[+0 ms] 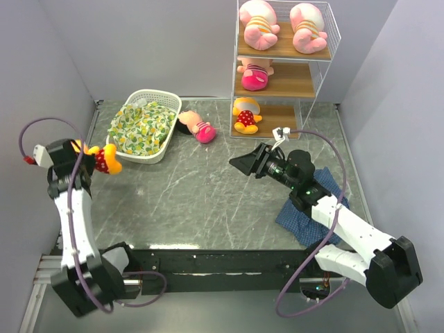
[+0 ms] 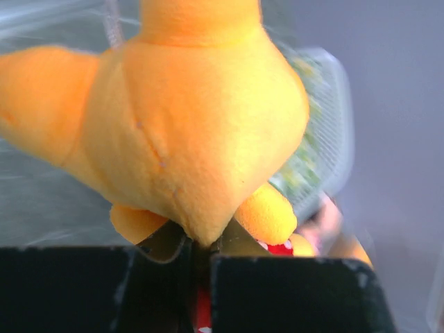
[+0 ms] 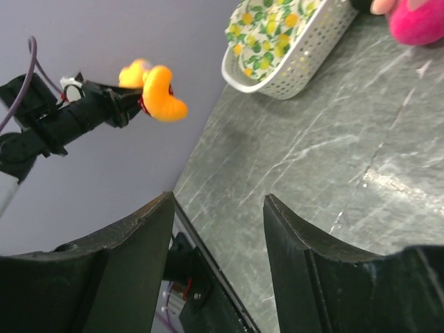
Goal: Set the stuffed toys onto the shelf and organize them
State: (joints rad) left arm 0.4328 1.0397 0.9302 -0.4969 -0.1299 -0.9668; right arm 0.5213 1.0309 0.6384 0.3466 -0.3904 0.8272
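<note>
My left gripper (image 1: 89, 154) is shut on an orange-yellow bear in a red shirt (image 1: 104, 158), held in the air at the far left; the bear fills the left wrist view (image 2: 201, 125) and shows in the right wrist view (image 3: 158, 91). The shelf (image 1: 284, 69) stands at the back right. Two pink striped piglets (image 1: 258, 26) (image 1: 308, 28) lie on its top board, a pink-clad doll (image 1: 255, 75) on the middle board, a second bear (image 1: 245, 115) on the bottom board. Another pink-clad doll (image 1: 197, 127) lies on the table by the basket. My right gripper (image 1: 244, 164) is open and empty above the table's middle.
A white lattice basket (image 1: 165, 142) with a green-yellow patterned cloth (image 1: 141, 126) sits at the back left, also in the right wrist view (image 3: 291, 66). A blue plaid cloth (image 1: 295, 211) lies under my right arm. Grey walls close in both sides.
</note>
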